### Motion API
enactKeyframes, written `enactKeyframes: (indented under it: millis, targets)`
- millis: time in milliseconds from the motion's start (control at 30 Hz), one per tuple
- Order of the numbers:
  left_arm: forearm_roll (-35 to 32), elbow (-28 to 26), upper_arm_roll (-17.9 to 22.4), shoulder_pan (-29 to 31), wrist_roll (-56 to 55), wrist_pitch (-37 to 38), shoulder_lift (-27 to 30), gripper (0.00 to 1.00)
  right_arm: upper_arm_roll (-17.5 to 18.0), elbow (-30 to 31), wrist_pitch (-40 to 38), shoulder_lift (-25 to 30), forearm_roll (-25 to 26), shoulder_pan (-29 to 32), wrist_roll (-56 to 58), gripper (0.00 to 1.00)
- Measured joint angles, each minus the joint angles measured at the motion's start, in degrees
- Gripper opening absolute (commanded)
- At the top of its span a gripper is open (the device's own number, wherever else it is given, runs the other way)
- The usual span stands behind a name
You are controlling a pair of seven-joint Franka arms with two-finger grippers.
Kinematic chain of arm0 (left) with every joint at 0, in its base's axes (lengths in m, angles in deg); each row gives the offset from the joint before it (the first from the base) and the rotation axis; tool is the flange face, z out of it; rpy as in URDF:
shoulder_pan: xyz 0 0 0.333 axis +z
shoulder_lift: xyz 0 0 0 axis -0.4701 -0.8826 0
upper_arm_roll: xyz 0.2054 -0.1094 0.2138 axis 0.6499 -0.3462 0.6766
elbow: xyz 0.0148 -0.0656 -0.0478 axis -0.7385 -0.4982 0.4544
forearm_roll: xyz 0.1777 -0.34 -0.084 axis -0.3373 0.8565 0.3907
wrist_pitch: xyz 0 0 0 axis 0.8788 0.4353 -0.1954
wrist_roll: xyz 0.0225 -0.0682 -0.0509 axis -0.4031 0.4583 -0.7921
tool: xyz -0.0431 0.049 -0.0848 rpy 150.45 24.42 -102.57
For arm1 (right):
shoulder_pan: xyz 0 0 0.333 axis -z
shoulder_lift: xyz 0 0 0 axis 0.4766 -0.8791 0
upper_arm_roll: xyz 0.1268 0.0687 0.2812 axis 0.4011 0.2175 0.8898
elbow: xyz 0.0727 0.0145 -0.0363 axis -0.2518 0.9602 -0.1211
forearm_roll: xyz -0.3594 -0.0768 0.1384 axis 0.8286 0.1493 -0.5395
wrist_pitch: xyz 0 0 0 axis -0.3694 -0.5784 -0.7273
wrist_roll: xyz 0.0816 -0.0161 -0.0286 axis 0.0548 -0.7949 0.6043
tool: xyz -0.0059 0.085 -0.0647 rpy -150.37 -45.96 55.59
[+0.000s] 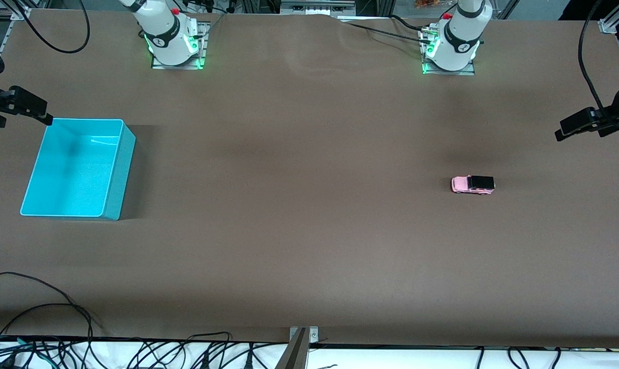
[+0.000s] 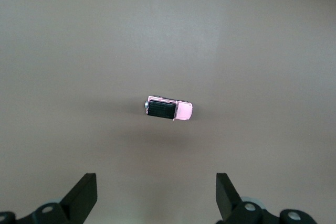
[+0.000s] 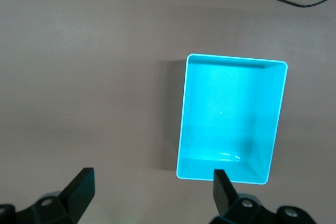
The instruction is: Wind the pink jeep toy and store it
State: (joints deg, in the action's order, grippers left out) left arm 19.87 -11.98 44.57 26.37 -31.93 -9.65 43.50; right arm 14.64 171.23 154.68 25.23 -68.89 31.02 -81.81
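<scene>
Tangled black cables (image 1: 135, 353) lie along the desk's edge closest to the front camera. On the brown desk (image 1: 299, 215) we see the pink jeep toy (image 1: 473, 184), a tiny boxy car with pale pink body, black roof and dark wheels, standing on its wheels toward the left arm's end. Our left hand (image 2: 156, 195) hangs high over it, fingers spread wide and empty. Our right hand (image 3: 152, 190) waits, equally open, over the empty turquoise plastic bin (image 1: 115, 169) at the right arm's end.

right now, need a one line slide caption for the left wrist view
Open left gripper hangs high above the pink jeep toy, which sits alone on the brown table.
</scene>
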Motion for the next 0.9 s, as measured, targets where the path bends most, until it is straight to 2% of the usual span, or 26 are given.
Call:
enactKeyframes:
  millis: [900]
  targets:
    - [0.0,0.0,-0.2,-0.2,-0.8,-0.1,-1.1,1.00,0.0,0.0,0.0,-0.1,-0.4,0.0,0.0,1.00]
